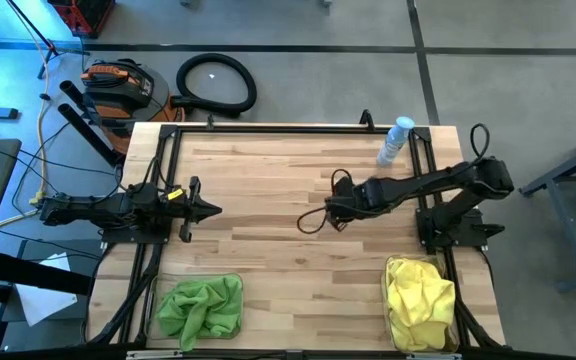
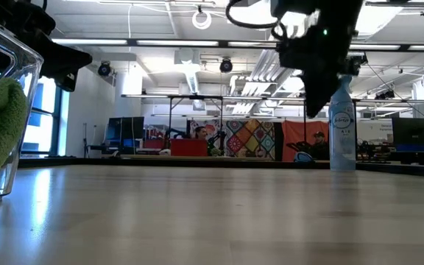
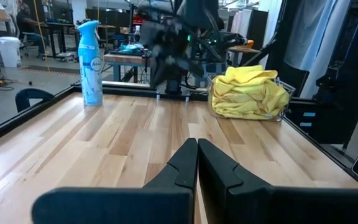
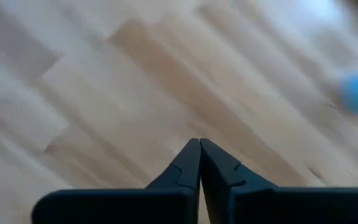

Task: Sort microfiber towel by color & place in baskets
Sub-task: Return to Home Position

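High view: towels sorted, arms due back home.
Green towels (image 1: 201, 305) fill the left basket (image 2: 9, 88) at lower left, and yellow towels (image 1: 420, 290) fill the right basket (image 1: 388, 300) at lower right. The left arm (image 1: 98, 207) sits tucked at middle left, jaws pressed together and empty. The right arm (image 1: 418, 187) reaches over the counter (image 1: 268, 180) at centre, jaws likewise closed on nothing. It looks best folded back slowly, keeping wide of the spray bottle (image 1: 396, 140) at upper right.

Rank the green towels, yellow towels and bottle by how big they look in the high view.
1. The green towels and the yellow towels look about alike, so they are not ranked against each other.
2. The bottle is clearly smallest.
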You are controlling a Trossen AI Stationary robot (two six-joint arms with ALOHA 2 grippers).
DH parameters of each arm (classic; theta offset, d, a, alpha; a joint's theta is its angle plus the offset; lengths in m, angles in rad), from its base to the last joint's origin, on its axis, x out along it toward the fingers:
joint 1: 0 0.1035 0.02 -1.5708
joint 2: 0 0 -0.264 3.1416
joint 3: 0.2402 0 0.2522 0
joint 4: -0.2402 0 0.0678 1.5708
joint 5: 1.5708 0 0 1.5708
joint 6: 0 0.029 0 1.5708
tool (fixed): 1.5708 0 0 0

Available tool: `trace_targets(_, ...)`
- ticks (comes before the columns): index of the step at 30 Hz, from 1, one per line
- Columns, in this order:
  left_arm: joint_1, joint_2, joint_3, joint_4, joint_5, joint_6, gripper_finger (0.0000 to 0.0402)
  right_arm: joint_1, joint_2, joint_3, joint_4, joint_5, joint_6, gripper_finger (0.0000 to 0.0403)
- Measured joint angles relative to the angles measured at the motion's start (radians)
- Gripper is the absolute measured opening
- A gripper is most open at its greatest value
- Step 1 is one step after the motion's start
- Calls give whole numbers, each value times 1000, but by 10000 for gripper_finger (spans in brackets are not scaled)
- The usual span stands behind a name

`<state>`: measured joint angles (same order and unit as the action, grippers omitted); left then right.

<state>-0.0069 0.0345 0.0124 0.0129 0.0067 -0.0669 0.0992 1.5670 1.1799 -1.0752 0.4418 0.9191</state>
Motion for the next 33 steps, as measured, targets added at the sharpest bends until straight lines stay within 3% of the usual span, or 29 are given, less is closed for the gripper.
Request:
trace_targets(7, 0, 0, 0, 0, 0, 0, 1, -60, -108, -304, 512, -147, -308, 1)
trace_targets(14, 0, 0, 0, 0, 0, 0, 1, -73, -349, -584, 868, -249, -498, 1)
trace_targets(22, 0, 0, 0, 0, 0, 0, 1, -73, -679, -874, 1108, -342, -634, 0)
trace_targets(33, 0, 0, 0, 0, 0, 0, 1, -73, -1133, -1137, 1305, -389, -606, 0)
